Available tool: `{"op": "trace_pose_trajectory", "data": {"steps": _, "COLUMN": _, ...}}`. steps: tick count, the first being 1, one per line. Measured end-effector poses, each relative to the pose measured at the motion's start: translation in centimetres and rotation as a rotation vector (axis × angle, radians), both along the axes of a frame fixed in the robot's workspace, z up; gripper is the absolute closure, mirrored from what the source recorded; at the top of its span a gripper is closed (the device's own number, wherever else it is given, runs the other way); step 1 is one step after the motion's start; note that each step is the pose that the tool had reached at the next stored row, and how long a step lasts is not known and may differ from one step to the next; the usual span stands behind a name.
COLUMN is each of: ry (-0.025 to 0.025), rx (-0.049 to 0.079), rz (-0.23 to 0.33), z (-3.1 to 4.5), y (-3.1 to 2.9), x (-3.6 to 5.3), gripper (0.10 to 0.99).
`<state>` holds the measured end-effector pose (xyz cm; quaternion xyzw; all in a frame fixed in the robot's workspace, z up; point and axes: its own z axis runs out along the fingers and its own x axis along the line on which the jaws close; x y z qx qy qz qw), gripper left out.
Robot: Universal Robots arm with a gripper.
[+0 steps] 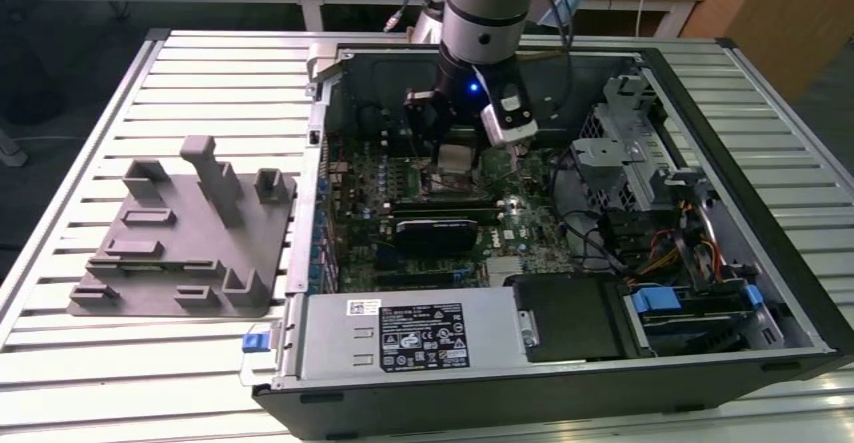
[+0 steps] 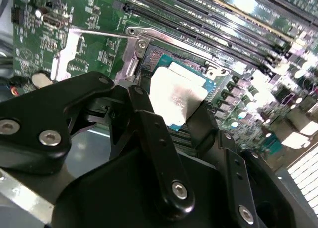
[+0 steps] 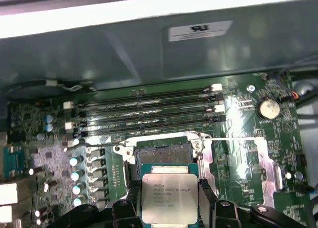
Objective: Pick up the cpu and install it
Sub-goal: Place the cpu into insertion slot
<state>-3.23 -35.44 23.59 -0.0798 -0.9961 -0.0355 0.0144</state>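
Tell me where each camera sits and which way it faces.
Exterior view: off the arm, looking down into the open case; the arm shows.
First wrist view: on the arm, facing the socket; the gripper holds the cpu.
Second wrist view: on the arm, behind the fingers, oblique across the board.
Both wrist views share cpu and socket.

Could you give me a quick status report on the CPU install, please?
Gripper shut on the cpu. Cpu held close by the open socket, not seated. Nothing seen blocking the socket.
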Motion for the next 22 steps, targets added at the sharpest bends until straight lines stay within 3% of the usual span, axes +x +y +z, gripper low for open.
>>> {"op": "trace_pose_trajectory", "data": {"steps": 22, "ry": 0.0, "rx": 0.0, "rz": -0.398, "z": -0.12, "y": 0.0, "x": 0.0, "gripper": 0.545}}
